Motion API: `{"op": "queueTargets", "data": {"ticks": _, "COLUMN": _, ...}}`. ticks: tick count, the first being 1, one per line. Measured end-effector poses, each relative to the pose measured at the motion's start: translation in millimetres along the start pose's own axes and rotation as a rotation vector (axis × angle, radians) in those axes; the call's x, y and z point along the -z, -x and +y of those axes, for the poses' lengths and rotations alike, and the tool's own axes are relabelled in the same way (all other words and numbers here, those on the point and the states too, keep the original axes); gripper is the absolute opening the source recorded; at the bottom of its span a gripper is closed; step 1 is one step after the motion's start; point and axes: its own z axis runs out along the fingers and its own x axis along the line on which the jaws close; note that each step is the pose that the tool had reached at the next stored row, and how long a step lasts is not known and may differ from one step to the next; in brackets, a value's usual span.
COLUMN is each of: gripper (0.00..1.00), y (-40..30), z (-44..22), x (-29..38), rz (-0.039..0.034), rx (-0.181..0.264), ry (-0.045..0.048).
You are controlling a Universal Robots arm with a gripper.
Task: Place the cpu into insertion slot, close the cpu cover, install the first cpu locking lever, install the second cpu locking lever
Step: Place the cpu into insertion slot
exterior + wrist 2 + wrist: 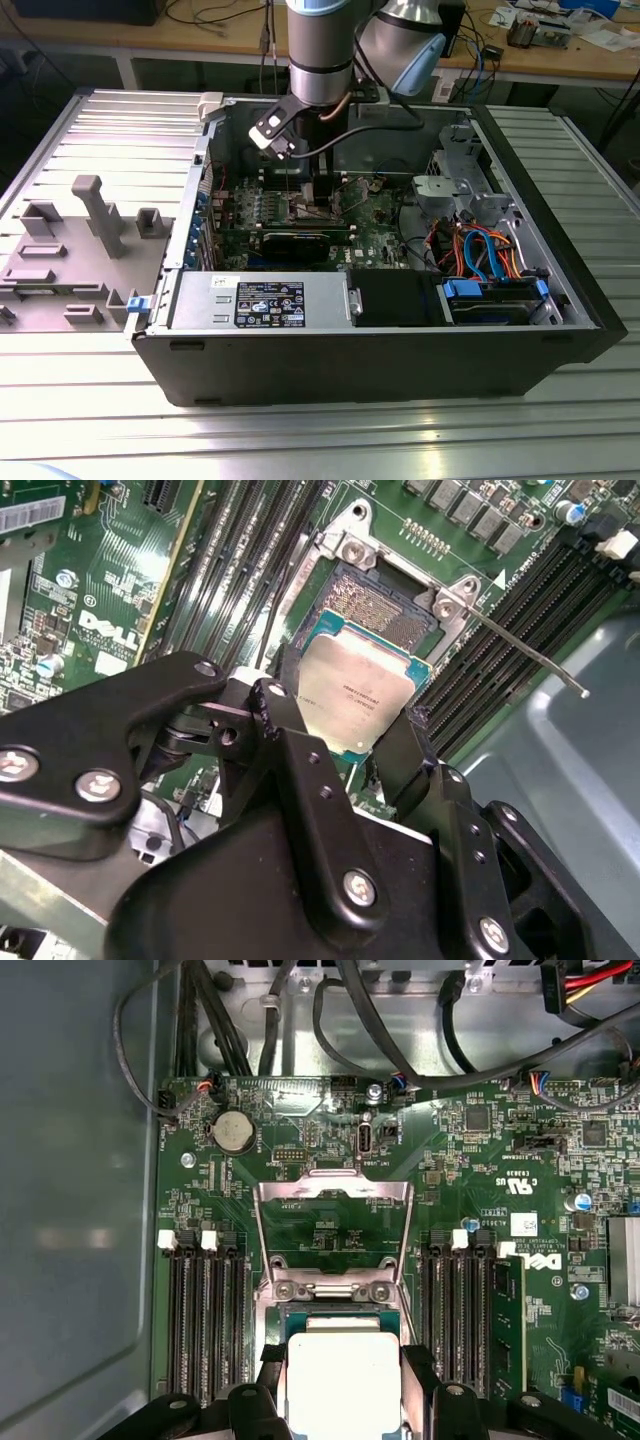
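The cpu (355, 700) is sitting between the gripper's (343, 723) two black fingers (285, 730), which are pressing against its opposite edges, so the gripper is pinching the chip rather than standing spread. The chip is hanging over the part of the insertion slot (375, 605) nearest the gripper, leaving a band of the dark pin field uncovered beyond it. The second wrist view is also showing a thin locking lever (530, 655) sticking out from one corner of the slot's frame. The first wrist view is showing the cpu cover (335, 1230) swung open beyond the cpu (340, 1380), with long black memory slots (200, 1320) flanking the gripper (342, 1370). In the upper middle of the exterior view, the arm (320, 50) is reaching down into the open computer case (400, 350), with the gripper (322, 200) hanging over the green motherboard (380, 235).
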Motion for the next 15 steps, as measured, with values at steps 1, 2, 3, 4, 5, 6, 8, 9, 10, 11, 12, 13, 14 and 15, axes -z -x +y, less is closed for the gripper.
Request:
{"op": "queueTargets", "data": {"ticks": 1, "gripper": 0.54, "y": 0.0, "z": -0.1, "x": -0.8, "rz": 0.0000, "rx": 0.000, "ry": -0.0001}}
{"op": "queueTargets", "data": {"ticks": 2, "gripper": 0.54, "y": 0.0, "z": -0.2, "x": -1.4, "rz": 0.0002, "rx": 0.001, "ry": 0.0000}}
{"op": "queueTargets", "data": {"ticks": 3, "gripper": 0.54, "y": 0.0, "z": -0.3, "x": -2.0, "rz": 0.0004, "rx": 0.002, "ry": 0.0000}}
{"op": "queueTargets", "data": {"ticks": 4, "gripper": 0.54, "y": 0.1, "z": -0.5, "x": -2.6, "rz": 0.0005, "rx": 0.003, "ry": -0.0001}}
{"op": "queueTargets", "data": {"ticks": 5, "gripper": 0.54, "y": 0.1, "z": -0.6, "x": -3.1, "rz": 0.0009, "rx": 0.005, "ry": -0.0002}}
{"op": "queueTargets", "data": {"ticks": 6, "gripper": 0.54, "y": 0.1, "z": -0.9, "x": -3.8, "rz": 0.0015, "rx": 0.010, "ry": -0.0002}}
{"op": "queueTargets", "data": {"ticks": 8, "gripper": 0.54, "y": 0.1, "z": -1.4, "x": -5.2, "rz": 0.0026, "rx": 0.025, "ry": -0.0005}}
{"op": "queueTargets", "data": {"ticks": 9, "gripper": 0.54, "y": 0.1, "z": -1.8, "x": -5.8, "rz": 0.0030, "rx": 0.030, "ry": -0.0006}}
{"op": "queueTargets", "data": {"ticks": 10, "gripper": 0.54, "y": 0.1, "z": -3.2, "x": -7.0, "rz": 0.0031, "rx": 0.033, "ry": -0.0006}}
{"op": "queueTargets", "data": {"ticks": 11, "gripper": 0.54, "y": 0.1, "z": -5.0, "x": -8.3, "rz": 0.0031, "rx": 0.033, "ry": -0.0005}}
{"op": "queueTargets", "data": {"ticks": 12, "gripper": 0.54, "y": 0.1, "z": -6.1, "x": -10.1, "rz": 0.0027, "rx": 0.026, "ry": -0.0004}}
{"op": "queueTargets", "data": {"ticks": 13, "gripper": 0.54, "y": 0.2, "z": -6.1, "x": -11.2, "rz": 0.0022, "rx": 0.019, "ry": -0.0003}}
{"op": "queueTargets", "data": {"ticks": 14, "gripper": 0.54, "y": 0.2, "z": -6.2, "x": -12.6, "rz": 0.0016, "rx": 0.010, "ry": -0.0001}}
{"op": "queueTargets", "data": {"ticks": 15, "gripper": 0.54, "y": 0.2, "z": -6.3, "x": -13.8, "rz": 0.0013, "rx": 0.005, "ry": 0.0000}}
